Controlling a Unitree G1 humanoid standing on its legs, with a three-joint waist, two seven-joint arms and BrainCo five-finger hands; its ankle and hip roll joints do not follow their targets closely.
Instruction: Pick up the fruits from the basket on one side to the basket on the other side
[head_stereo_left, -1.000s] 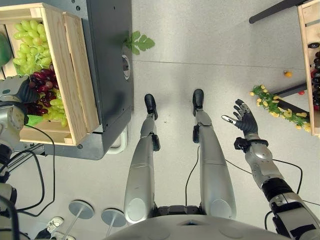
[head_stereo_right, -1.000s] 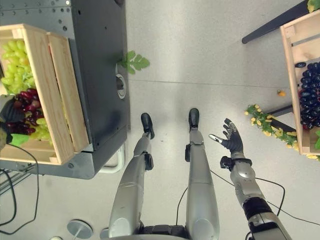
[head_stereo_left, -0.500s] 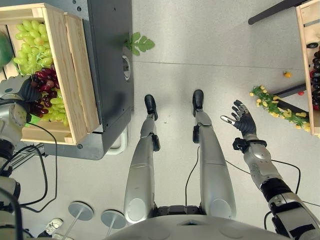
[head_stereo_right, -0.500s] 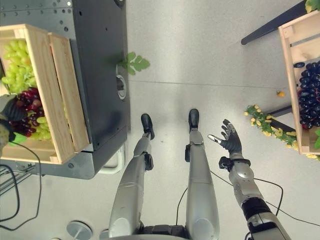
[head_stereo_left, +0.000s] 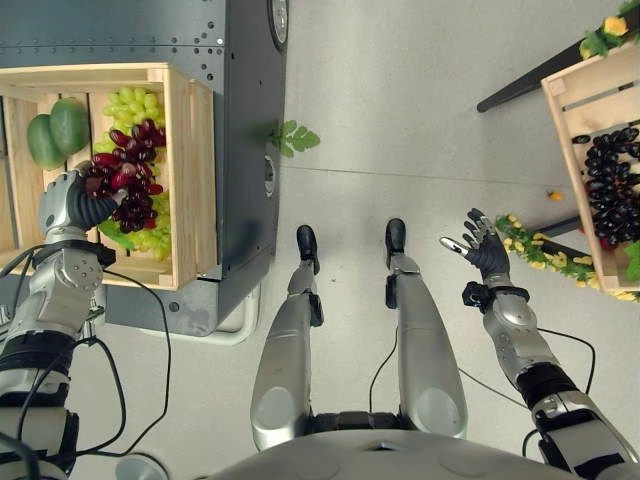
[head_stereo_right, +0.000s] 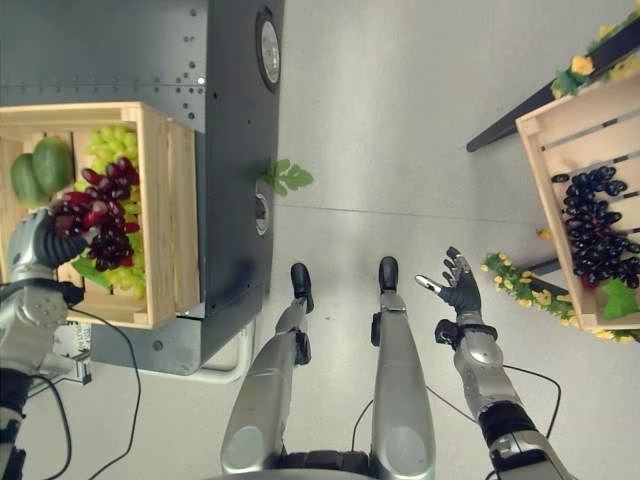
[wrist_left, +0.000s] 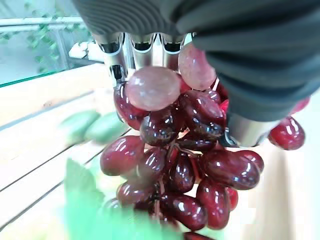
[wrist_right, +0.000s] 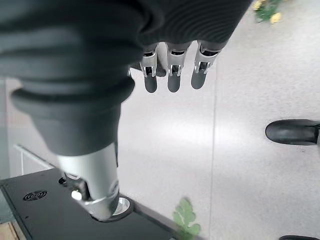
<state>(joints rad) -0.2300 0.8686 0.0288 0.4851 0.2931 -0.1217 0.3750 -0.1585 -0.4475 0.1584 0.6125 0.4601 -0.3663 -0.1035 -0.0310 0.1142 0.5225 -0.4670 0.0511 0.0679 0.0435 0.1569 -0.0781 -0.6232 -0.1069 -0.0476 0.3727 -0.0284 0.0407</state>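
Red grapes (head_stereo_left: 127, 180): dark red bunch, held at the left side of the scene, over the left crate; upper berries sit inside the hand, the rest hangs below it past the fingers. Left wrist view shows glossy berries packed between fingers and thumb.
Left hand (head_stereo_left: 72, 203): curled round the top of the red bunch, fingers (wrist_left: 116, 58) on one side, thumb on the other. Hand is at the near-left part of the crate's open compartment.
Left crate (head_stereo_left: 193, 180): pale wooden crate with slatted floor, resting on a dark grey metal cabinet (head_stereo_left: 250, 120). The red bunch is within its outline, just beside the inner wall.
Green grapes (head_stereo_left: 135, 104): in the same crate, at the far end behind the red bunch; more green berries (head_stereo_left: 152, 240) show under and near the bunch.
Green fruits (head_stereo_left: 56, 132): two, smooth and oval, side by side in the crate's open compartment, to the left of the held bunch.
Right hand (head_stereo_left: 480, 249): well apart from the bunch, raised over bare floor on the right, fingers spread and straight, holding nothing.
Right crate (head_stereo_left: 570, 95): wooden, at the far right; dark purple grapes (head_stereo_left: 612, 185) lie in it.
Floor items: green leaf (head_stereo_left: 293, 137) beside the cabinet; sprig of yellow flowers (head_stereo_left: 540, 248) between right hand and right crate.
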